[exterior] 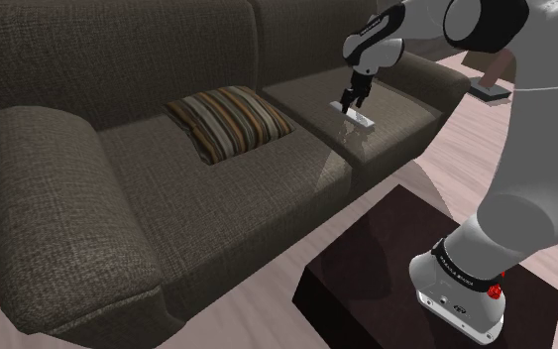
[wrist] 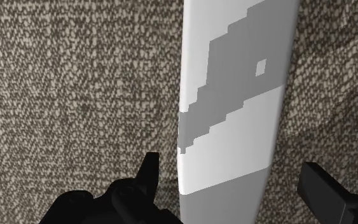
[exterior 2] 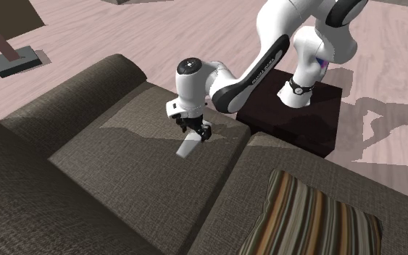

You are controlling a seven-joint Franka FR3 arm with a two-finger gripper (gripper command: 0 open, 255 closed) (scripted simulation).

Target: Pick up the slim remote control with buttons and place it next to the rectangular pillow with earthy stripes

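A slim white and grey remote lies on the sofa's seat cushion at the shoulder view's right. My black gripper stands just over its near end. In the wrist view the remote runs lengthwise between the fingers, and the gripper is open, with a gap on each side. From the second exterior view the remote shows pale under the gripper. The pillow with brown, tan and dark stripes leans on the other seat cushion, apart from the remote; it is also seen as the striped pillow.
The dark woven sofa has a thick armrest at the shoulder view's left and another armrest beyond the remote. My dark box stand is close to the sofa front. A dark flat base with a post stands on the wooden floor.
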